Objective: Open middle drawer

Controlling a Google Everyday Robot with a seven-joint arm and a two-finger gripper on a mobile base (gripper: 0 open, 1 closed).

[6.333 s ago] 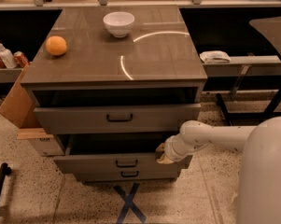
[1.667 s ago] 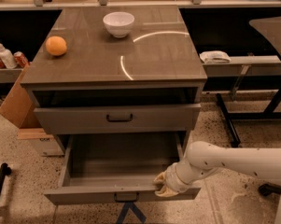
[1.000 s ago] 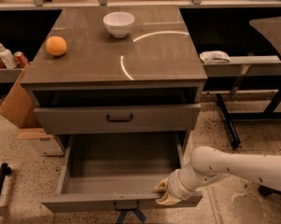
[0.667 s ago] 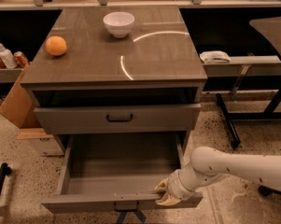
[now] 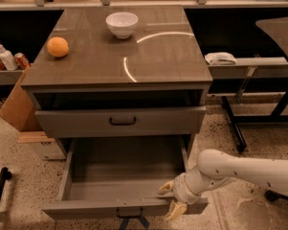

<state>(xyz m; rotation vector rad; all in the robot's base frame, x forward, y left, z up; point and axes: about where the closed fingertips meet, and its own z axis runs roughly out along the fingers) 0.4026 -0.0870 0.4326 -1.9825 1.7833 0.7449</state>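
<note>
1. Camera view — middle drawer (image 5: 127, 174) stands pulled far out under the slightly open upper drawer (image 5: 119, 122).
2. At the front panel's right end, the gripper (image 5: 170, 199) straddles the lip — one finger inside, one outside, opening around it.
3. White bowl (image 5: 122, 24) and orange (image 5: 58, 47) sit apart on the cabinet top (image 5: 153, 61).

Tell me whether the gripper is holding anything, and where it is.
The gripper holds nothing; it is open around the middle drawer's front panel, right of the handle, one finger inside and one outside.
</note>
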